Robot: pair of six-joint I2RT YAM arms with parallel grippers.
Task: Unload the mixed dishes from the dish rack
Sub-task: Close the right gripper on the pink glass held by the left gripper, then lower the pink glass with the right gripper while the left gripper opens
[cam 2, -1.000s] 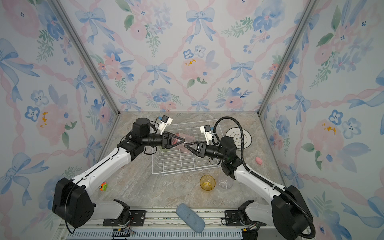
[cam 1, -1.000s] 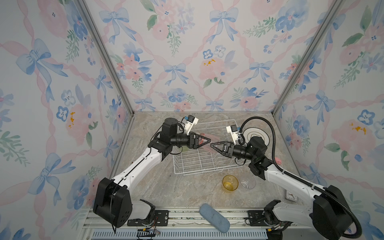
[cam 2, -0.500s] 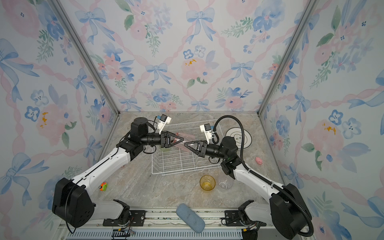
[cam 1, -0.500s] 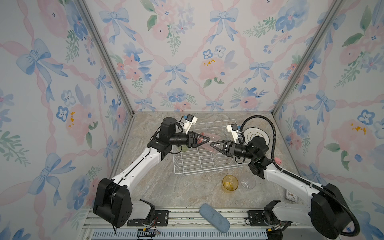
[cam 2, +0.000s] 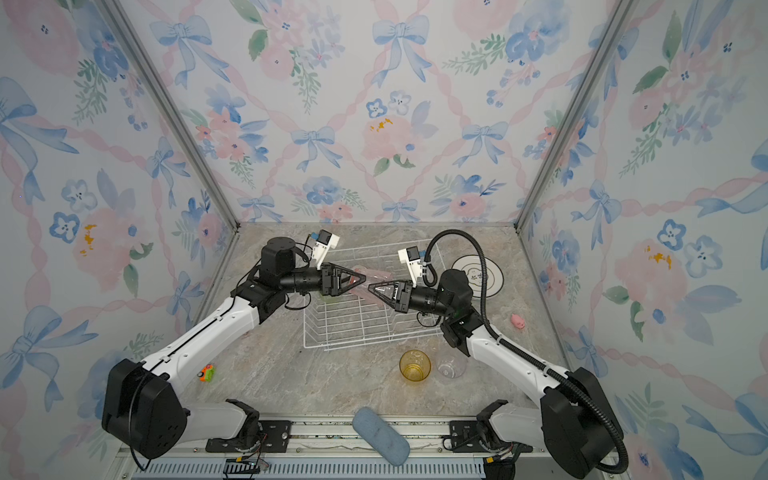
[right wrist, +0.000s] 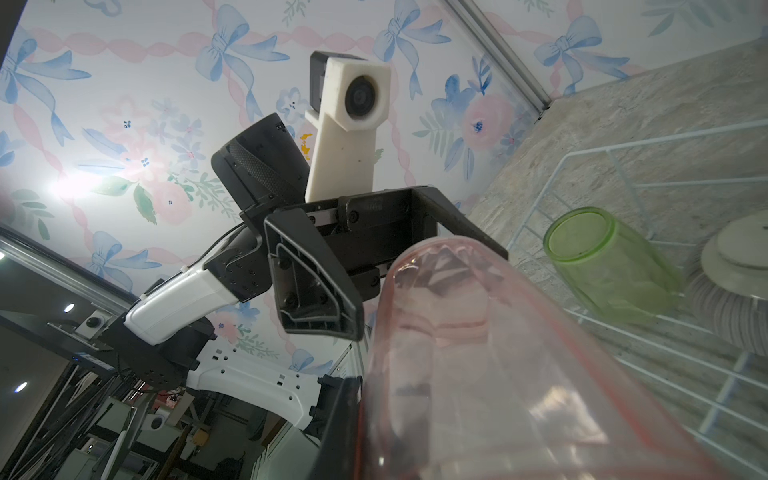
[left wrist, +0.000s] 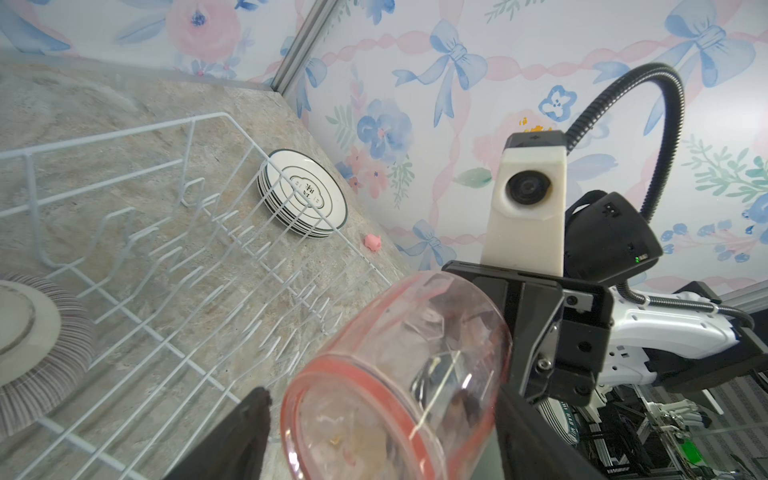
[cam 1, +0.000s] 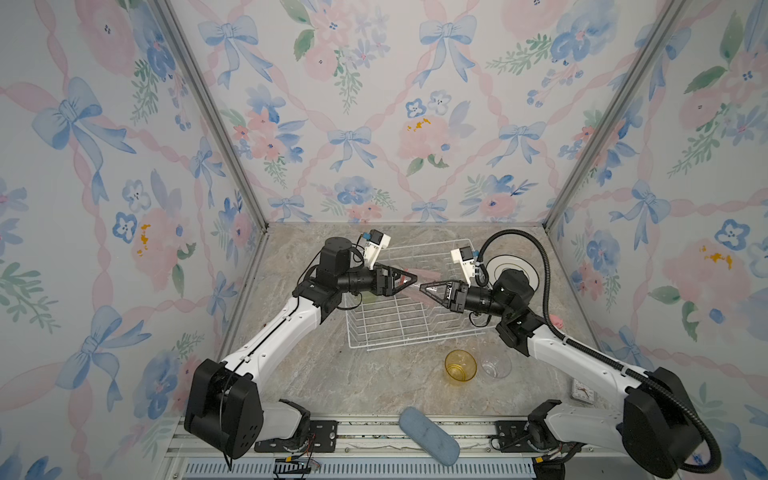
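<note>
A pink tumbler point(left wrist: 399, 365) hangs on its side above the dish rack point(cam 1: 415, 345), between my two grippers. My right gripper point(cam 1: 426, 287) is shut on the tumbler's wall at one end. At the other end my left gripper point(cam 1: 409, 279) stands open around it, with a gap showing beside one of its fingers point(left wrist: 245, 432). Inside the rack lie a green tumbler point(right wrist: 611, 266) and an upturned striped ribbed bowl point(left wrist: 41, 332). A stack of plates point(cam 1: 509, 268) rests on the table to the right of the rack. The yellow tumbler point(cam 1: 460, 365) and clear tumbler point(cam 1: 496, 365) stand in front of it.
A blue oblong pad point(cam 1: 428, 434) lies at the table's front edge. A small pink toy point(cam 1: 556, 321) sits by the right wall, and a small orange and green toy point(cam 2: 206, 372) by my left arm. The rack's upright prongs point(left wrist: 199, 266) stand under both grippers.
My right gripper has closed onto the pink tumbler. The left gripper's jaws have widened around it. Both arms have stayed above the rack.
</note>
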